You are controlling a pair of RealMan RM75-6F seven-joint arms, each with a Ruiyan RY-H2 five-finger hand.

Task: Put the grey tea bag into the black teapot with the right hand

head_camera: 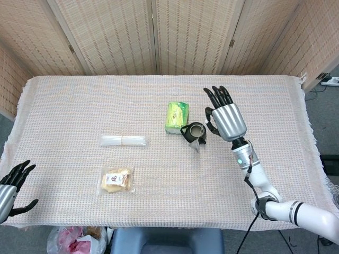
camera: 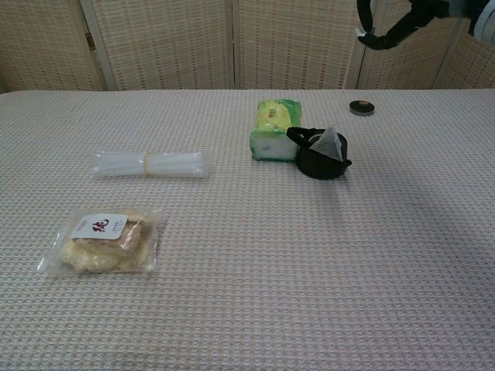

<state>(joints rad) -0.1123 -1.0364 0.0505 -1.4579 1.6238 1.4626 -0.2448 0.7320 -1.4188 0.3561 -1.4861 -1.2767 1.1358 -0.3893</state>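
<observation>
From the head view, the table point(head_camera: 79, 100) wears a pale woven cloth with a fine waffle texture and a fringed edge. The small, round black teapot point(head_camera: 194, 133) stands beside a green packet point(head_camera: 177, 116), the two touching or nearly so. The grey tea bag point(head_camera: 198, 143) shows as a small pale wedge at the pot's near rim. The right hand point(head_camera: 225, 118), silver-backed with black fingers, is raised just right of the pot, back toward the camera, fingers straight, slightly apart and pointing away; whether it pinches the bag's string cannot be told. A flat clear plastic bundle point(head_camera: 124, 140) and a clear bag of snacks point(head_camera: 117, 180) lie well to the left, and a small black lid point(head_camera: 221, 93) sits beyond the hand. The left hand point(head_camera: 11, 188) hovers at the table's near left corner, fingers spread, holding nothing.

From the chest view, the tea bag point(camera: 329, 144) is a translucent grey pyramid, its tip up and tilted a little right, sitting over the teapot's point(camera: 321, 161) open mouth. The right hand point(camera: 398, 15) shows at the top edge, high above the pot, dark finger and thumb curved with their tips meeting.
</observation>
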